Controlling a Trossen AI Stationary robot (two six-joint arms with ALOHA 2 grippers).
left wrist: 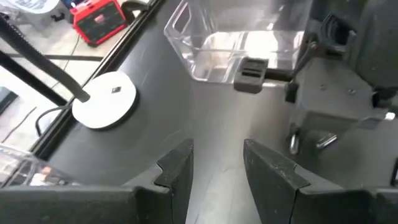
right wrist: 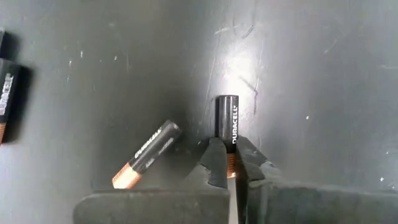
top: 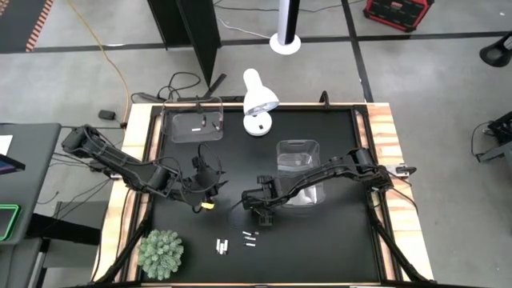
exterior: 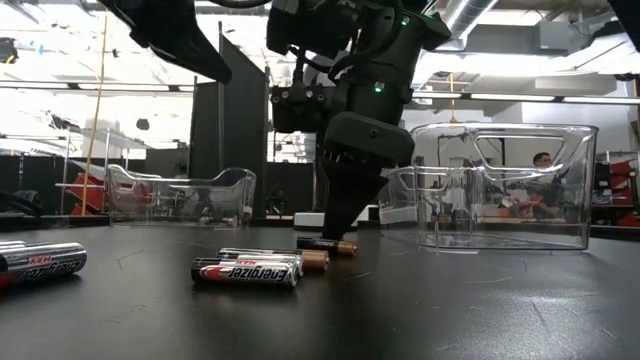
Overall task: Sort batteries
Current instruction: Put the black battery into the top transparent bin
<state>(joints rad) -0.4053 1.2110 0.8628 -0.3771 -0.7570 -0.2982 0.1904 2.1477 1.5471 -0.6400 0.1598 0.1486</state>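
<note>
Right tool (right wrist: 229, 163): closed on a black Duracell battery (right wrist: 227, 121), pinched at its copper end, with the battery lying on the black bench (right wrist: 311, 74). Just beside that tool lies a second Duracell battery (right wrist: 146, 155), angled, clear of the fingers; two more dark batteries (right wrist: 7, 93) lie farther off at the frame edge. In the low view, two Energizer batteries (exterior: 245, 271) lie side by side in front of the tool, another (exterior: 42, 262) well apart. Behind the right tool stands a clear plastic bin (exterior: 505, 185). Left tool (left wrist: 214, 168): fingers apart with nothing between them, hovering above the bench beside the right arm. Beyond it are a white lamp (top: 259, 100) and a second clear bin (top: 194, 122).
</note>
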